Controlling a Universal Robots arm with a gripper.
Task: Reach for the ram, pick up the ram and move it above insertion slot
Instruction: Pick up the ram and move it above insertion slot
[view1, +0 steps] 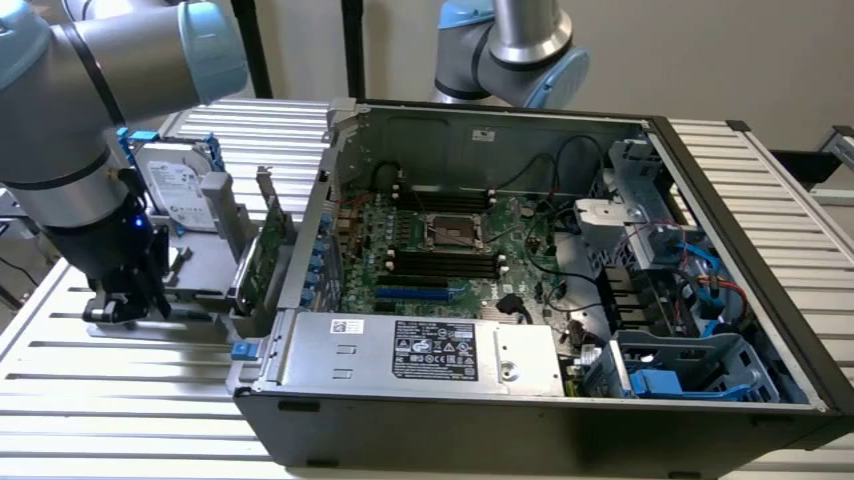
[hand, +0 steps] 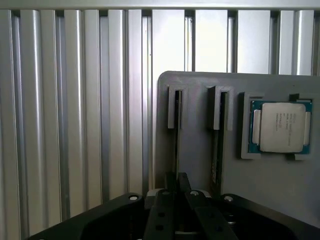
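The robot arm's black gripper (view1: 127, 303) is hanging low at about nine o'clock of the open dark desktop computer case (view1: 534, 425) in the exterior view, over the ribbed aluminium table (hand: 75, 125). In the wrist view the gripper (hand: 176, 189) is sitting over a flat grey plastic holder tray (hand: 197, 150), its fingers drawn close together near the ram (hand: 176, 135) but not holding it. The ram is a long thin circuit-board stick, standing on edge in one of the tray's two narrow slots. Its long axis is running straight out beyond the empty fingers, so their closing direction is lying across its thickness. A second stick (hand: 218, 150) is standing in the neighbouring slot, beside a square silver processor chip (hand: 282, 126). The black memory slots (view1: 441, 264) on the case's green motherboard are lying at roughly three o'clock from the gripper, well apart.
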